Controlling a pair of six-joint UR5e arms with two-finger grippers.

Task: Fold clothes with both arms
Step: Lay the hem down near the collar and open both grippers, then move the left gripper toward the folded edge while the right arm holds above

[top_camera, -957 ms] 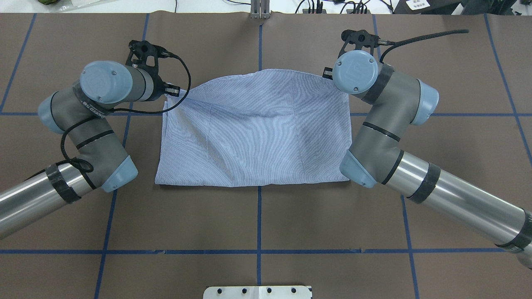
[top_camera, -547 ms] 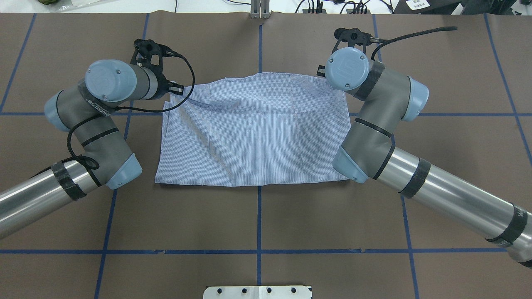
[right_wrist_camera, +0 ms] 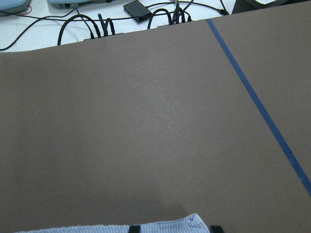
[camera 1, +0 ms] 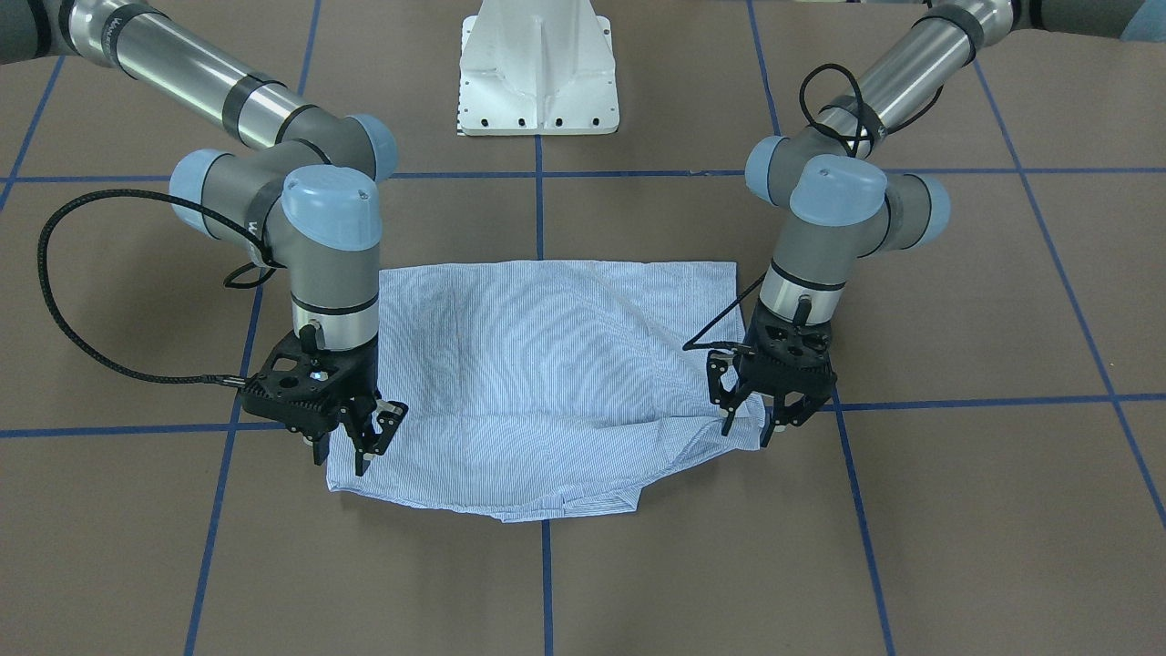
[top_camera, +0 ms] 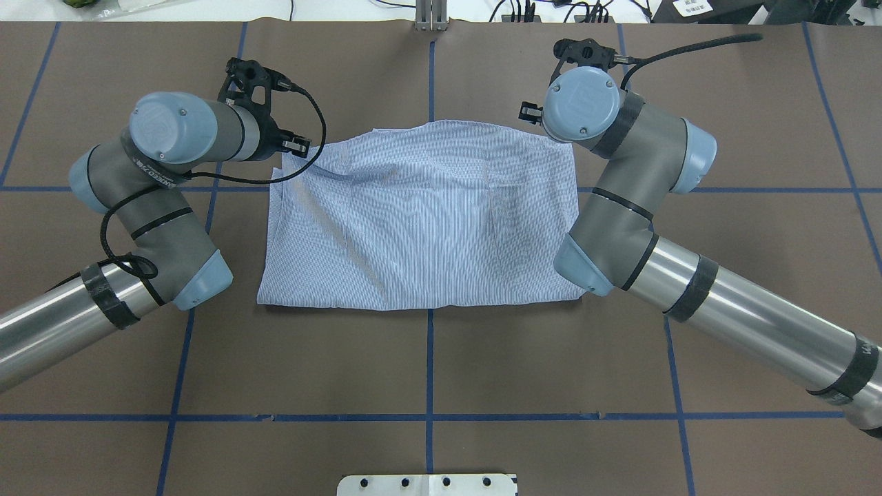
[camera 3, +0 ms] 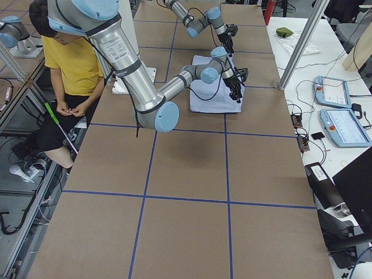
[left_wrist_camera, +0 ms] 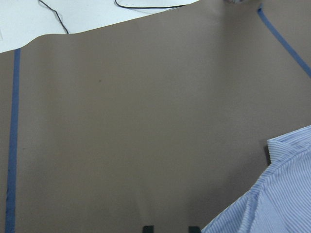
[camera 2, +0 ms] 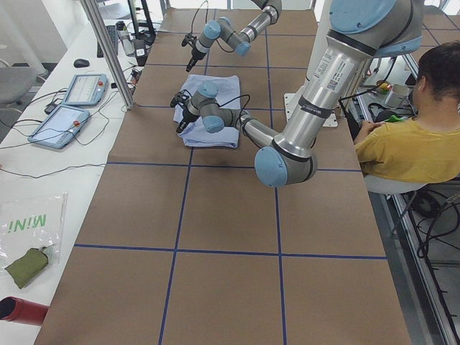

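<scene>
Blue-striped shirt (top_camera: 427, 227) lies folded on the brown table (top_camera: 427, 365); we note left gripper (camera 1: 750, 426) and right gripper (camera 1: 353, 446) released, at its far corners.

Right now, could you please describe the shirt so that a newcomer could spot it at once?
On the brown table gridded with blue tape, look ahead of the white pedestal base, between the left gripper and the right gripper. The shirt lies there folded into a rough rectangle. It is the only cloth on the brown surface, light blue with fine white stripes.
</scene>
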